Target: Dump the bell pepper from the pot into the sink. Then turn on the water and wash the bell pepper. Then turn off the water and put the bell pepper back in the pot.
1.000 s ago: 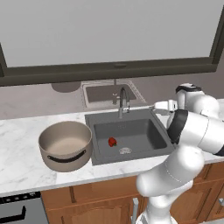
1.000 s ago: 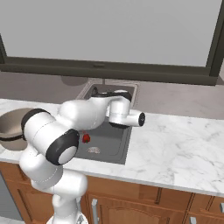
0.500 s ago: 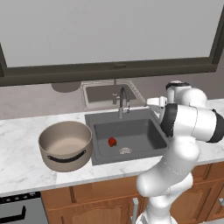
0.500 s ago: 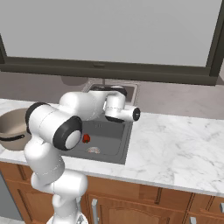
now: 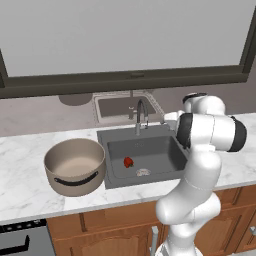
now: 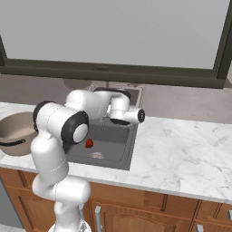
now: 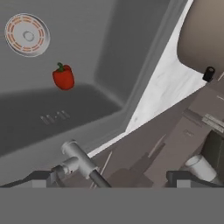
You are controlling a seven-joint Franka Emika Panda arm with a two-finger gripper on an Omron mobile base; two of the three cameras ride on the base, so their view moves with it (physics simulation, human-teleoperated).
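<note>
The red bell pepper (image 5: 128,162) (image 6: 89,143) (image 7: 63,77) lies on the floor of the dark grey sink (image 5: 161,148) (image 6: 118,144) (image 7: 109,52), beside the round drain (image 7: 27,35). The beige pot (image 5: 75,167) (image 6: 12,131) (image 7: 201,35) stands upright on the counter to the sink's left, and I see nothing in it. My gripper (image 5: 168,118) (image 7: 111,178) hangs open and holds nothing at the sink's back edge, just right of the curved faucet (image 5: 140,115) (image 7: 82,163). In the hand view the faucet lies close in front of the fingertips (image 7: 40,176).
A paler brownish reflection of the sink shows in the backsplash under the window. White marble counter (image 5: 25,165) (image 6: 181,154) runs to both sides. A stove front (image 5: 20,240) shows at the lower left, with wooden cabinets below.
The hand has swung left along the sink's back edge toward the faucet, with the wrist turning. The jaws stayed open. Pepper and pot have not moved.
</note>
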